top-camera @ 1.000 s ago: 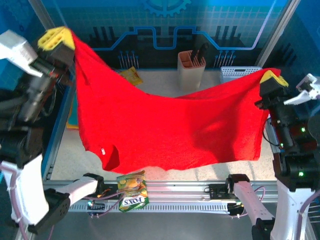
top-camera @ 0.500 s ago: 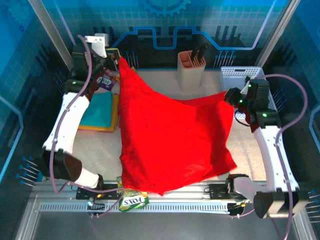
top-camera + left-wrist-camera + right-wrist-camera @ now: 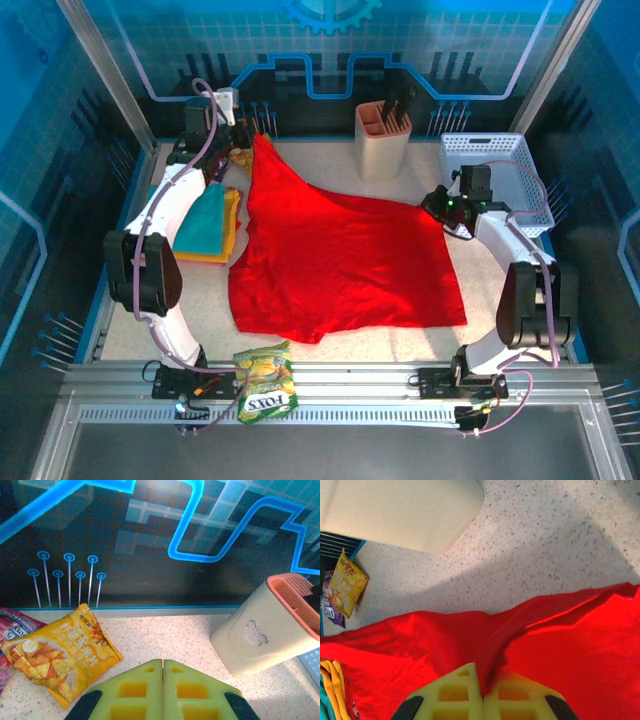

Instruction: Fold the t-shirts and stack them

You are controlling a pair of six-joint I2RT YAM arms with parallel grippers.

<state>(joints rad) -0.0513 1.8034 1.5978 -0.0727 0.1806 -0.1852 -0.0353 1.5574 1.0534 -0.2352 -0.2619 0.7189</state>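
A large bright red short-sleeved t-shirt [image 3: 340, 260] lies spread across the speckled table [image 3: 500, 330], held by its far edge between my two arms. The right end effector [image 3: 437, 205] is clamped on the shirt's far right corner, and its wrist camera shows a ridge of red cloth pinched between the yellow pads [image 3: 455, 695]. The left end effector [image 3: 248, 145] has its pads together. No cloth shows between them in its own wrist view, but from above the far left corner rises to a peak right at it, so I judge that corner gripped underneath.

The held edge runs diagonally, farther away on the left and nearer on the right. The body of the shirt spreads from both end effectors toward the arm bases. A folded teal t-shirt [image 3: 200, 222] on a folded orange-yellow t-shirt [image 3: 232, 215] sits just beside the red shirt's left edge, under the left arm, which is the nearer one.
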